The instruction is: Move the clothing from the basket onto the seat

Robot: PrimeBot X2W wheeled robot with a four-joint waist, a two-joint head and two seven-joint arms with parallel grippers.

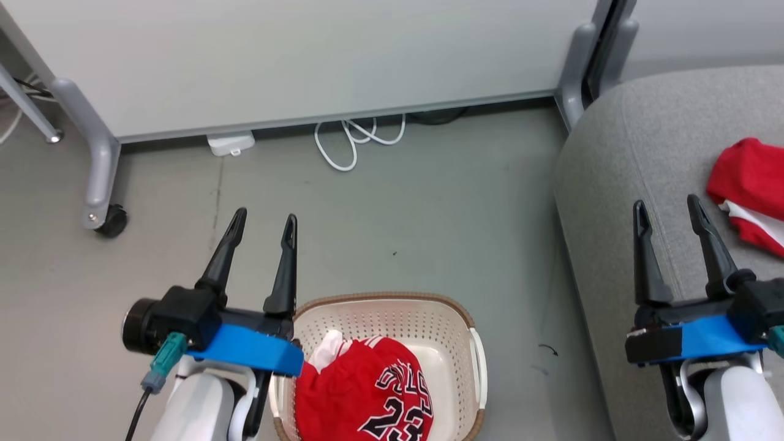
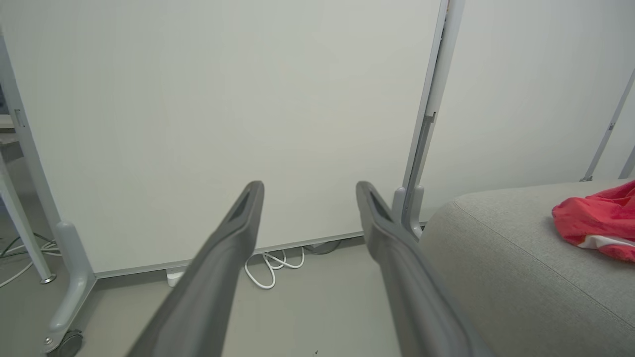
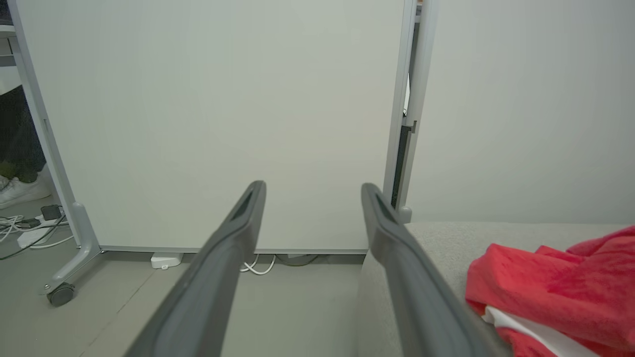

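The clothing (image 1: pixel 361 398), a red jersey, lies in the basket (image 1: pixel 429 303) at lower centre; another red garment (image 1: pixel 750 177) sits on the seat (image 1: pixel 618 184) at right. The left tool (image 1: pixel 264 217) and right tool (image 1: pixel 666 204) are spread, empty. Best: lower the left tool, pinch a thick fold.

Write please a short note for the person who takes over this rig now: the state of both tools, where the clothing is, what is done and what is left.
Left tool: open, empty, beside the left rim of the basket.
Right tool: open, empty, over the near part of the seat.
Clothing: one red garment with white trim lies on the seat, beyond the right tool. The red jersey with the number 23 lies in the basket.
Done: one garment is on the seat.
Left: lift the jersey, and anything hidden under it, out of the basket and put it on the seat.
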